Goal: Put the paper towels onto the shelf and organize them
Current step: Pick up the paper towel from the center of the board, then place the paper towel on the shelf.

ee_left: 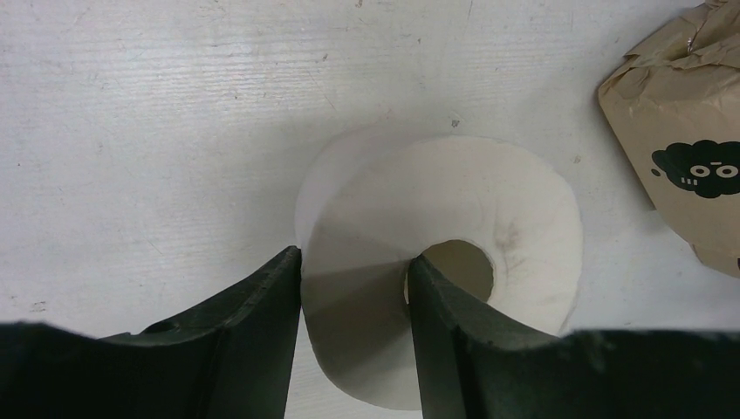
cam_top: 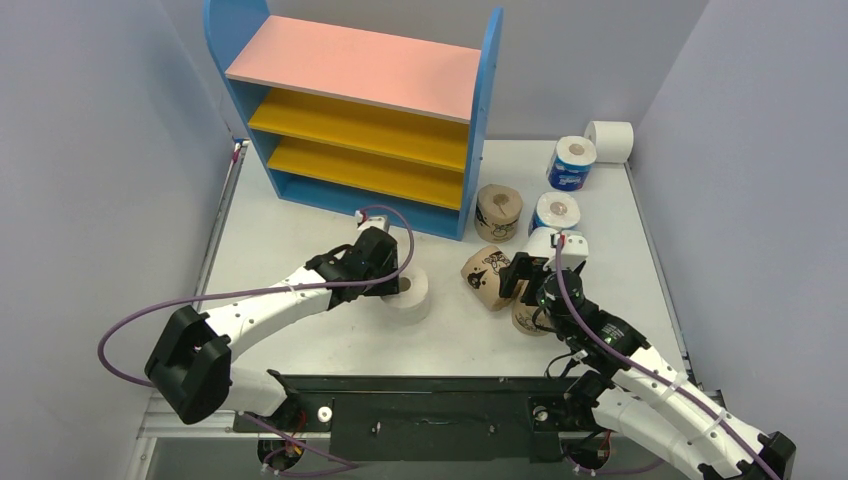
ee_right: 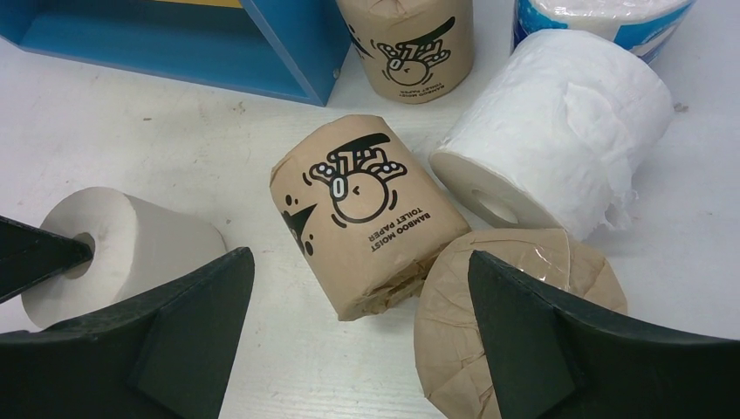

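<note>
One white roll (cam_top: pixel 418 296) at the centre of the top view is half hidden by my left tool (ee_left: pixel 356 262), which pinches its wall, one finger in the core. The shelf (cam_top: pixel 486 110), upper left, hides its tier backs; every roll I see lies on the table (cam_top: pixel 290 240). My right tool (ee_right: pixel 359 262) gapes above a printed tan roll (ee_right: pixel 349 179).

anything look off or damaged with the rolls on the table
One white roll has a torn, ragged outer sheet hanging loose. The tan roll beside it lies tipped on its side, wrapper crumpled at the end.
</note>
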### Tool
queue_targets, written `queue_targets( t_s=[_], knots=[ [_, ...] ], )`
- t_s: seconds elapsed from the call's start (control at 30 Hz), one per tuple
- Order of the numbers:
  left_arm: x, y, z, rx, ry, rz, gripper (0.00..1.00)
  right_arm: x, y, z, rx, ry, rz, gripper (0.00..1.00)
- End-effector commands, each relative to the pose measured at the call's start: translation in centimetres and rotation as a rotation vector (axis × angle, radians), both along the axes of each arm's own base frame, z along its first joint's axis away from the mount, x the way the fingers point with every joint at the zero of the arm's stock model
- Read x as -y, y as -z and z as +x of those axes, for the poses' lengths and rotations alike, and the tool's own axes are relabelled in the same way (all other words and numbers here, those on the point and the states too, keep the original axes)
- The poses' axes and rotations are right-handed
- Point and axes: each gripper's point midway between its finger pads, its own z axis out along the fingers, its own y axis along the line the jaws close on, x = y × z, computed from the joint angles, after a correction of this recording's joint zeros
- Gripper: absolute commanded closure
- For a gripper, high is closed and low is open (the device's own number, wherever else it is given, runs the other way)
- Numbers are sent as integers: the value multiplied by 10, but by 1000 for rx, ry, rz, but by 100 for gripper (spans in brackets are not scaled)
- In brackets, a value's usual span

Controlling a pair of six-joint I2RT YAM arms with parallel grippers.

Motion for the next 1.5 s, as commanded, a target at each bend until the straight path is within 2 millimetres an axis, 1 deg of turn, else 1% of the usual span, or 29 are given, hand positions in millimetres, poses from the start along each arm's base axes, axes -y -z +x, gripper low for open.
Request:
queue_targets(
  t_s=[0.0, 0.13, 0.33, 0.4, 0.53, 0.57, 0.7, 0.8, 0.83, 0.87, 0.9, 0.97, 1.0, 1.03, 1.17, 1.2, 1.23, 1.3, 1.33, 1.37, 1.47],
  knots=[
    [0, -19, 8, 49, -23, -22, 62, 3, -12, 1, 33, 22, 18, 12],
    [-3, -32, 10, 70, -32, -17, 63, 4, -13, 2, 37, 28, 15, 12],
    [-7, -60, 14, 117, -39, -19, 67, 3, -15, 1, 40, 24, 20, 12],
    [-8, -75, 19, 144, -45, -21, 67, 3, -16, 1, 41, 23, 25, 12],
    [-13, -98, 31, 185, -74, -30, 67, 2, -15, 1, 37, 23, 33, 12],
    [-13, -101, 33, 186, -78, -35, 67, 1, -15, 2, 35, 25, 34, 12],
    [-22, -119, 52, 193, -150, -95, 67, 0, -19, 3, 38, 29, 47, 13],
    [-26, -147, 66, 226, -192, -155, 68, -1, -23, 4, 44, 29, 55, 13],
    [-30, -152, 69, 233, -211, -154, 68, -1, -25, 4, 50, 30, 58, 13],
    [-30, -167, 74, 259, -220, -170, 68, -1, -26, 4, 50, 30, 58, 13],
    [-34, -173, 76, 269, -235, -165, 68, -1, -27, 4, 53, 31, 60, 13],
    [-36, -203, 85, 321, -254, -183, 68, -1, -29, 5, 57, 32, 60, 13],
    [-39, -210, 88, 335, -264, -176, 68, -1, -30, 5, 57, 32, 60, 13],
    [-40, -222, 92, 351, -274, -180, 68, -1, -30, 6, 56, 35, 59, 13],
    [-45, -254, 104, 406, -301, -182, 68, -3, -33, 7, 57, 35, 61, 13],
    [-47, -259, 107, 419, -311, -180, 68, -4, -34, 8, 57, 34, 63, 13],
    [-47, -269, 110, 441, -316, -188, 68, -4, -34, 8, 59, 34, 63, 13],
    [-48, -280, 117, 466, -329, -185, 68, -4, -35, 9, 60, 34, 62, 13],
    [-51, -282, 120, 471, -338, -182, 68, -5, -37, 10, 61, 34, 63, 13],
    [-49, -288, 125, 480, -341, -187, 68, -5, -38, 10, 61, 33, 61, 13],
    [-49, -297, 133, 491, -348, -189, 68, -6, -42, 11, 65, 33, 65, 13]
  ],
)
